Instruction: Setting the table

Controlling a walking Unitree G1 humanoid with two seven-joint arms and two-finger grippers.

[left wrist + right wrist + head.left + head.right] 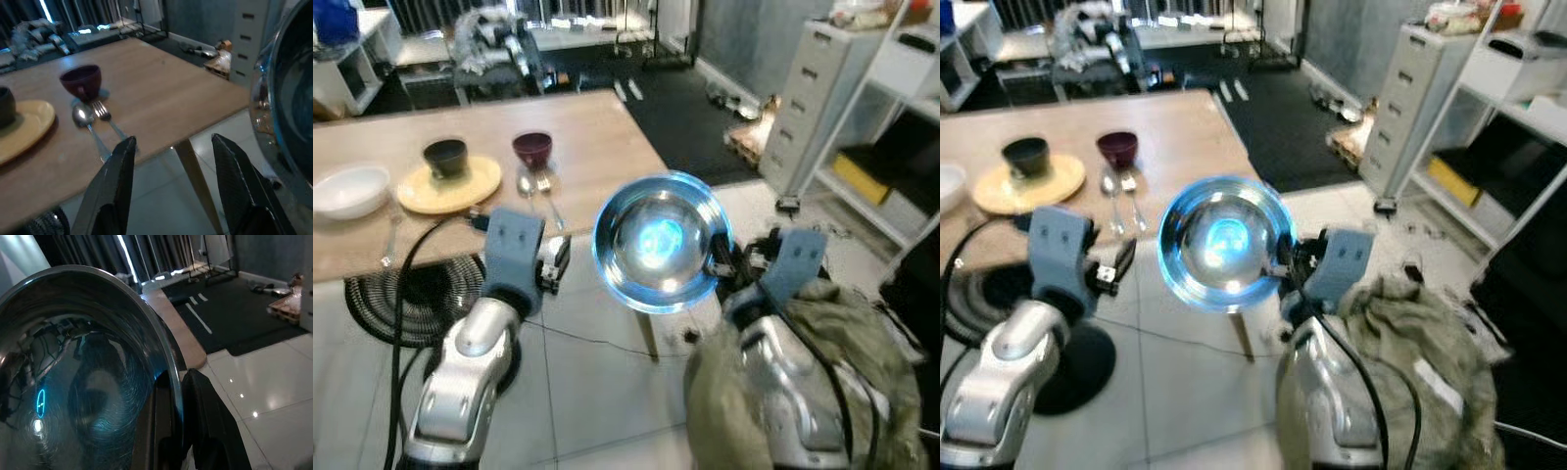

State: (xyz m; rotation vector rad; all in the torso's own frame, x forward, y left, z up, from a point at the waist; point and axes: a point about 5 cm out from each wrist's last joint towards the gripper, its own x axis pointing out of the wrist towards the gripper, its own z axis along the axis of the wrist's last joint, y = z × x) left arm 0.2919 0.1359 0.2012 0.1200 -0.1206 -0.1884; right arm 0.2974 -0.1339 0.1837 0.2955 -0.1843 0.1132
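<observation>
Steel bowl [658,242], empty, rim clamped by right end effector [178,431]; left end effector [173,186] spread apart.

Both silver arms reach forward from the bottom of the head views, elbows bent, wrists raised to about the same height. The left pincer [171,181] is spread, its two long black fingers [115,186] well apart with nothing between them, hovering just off the near edge of the bench [161,93]. The right pincer [178,421] is closed on the rim of a steel bowl [658,241], one finger inside the rim and one outside, apparently pinching it firmly. The bowl is held tilted, its hollow turned up toward the head camera. A greenish cloth [842,343] is lying below the right forearm.
</observation>
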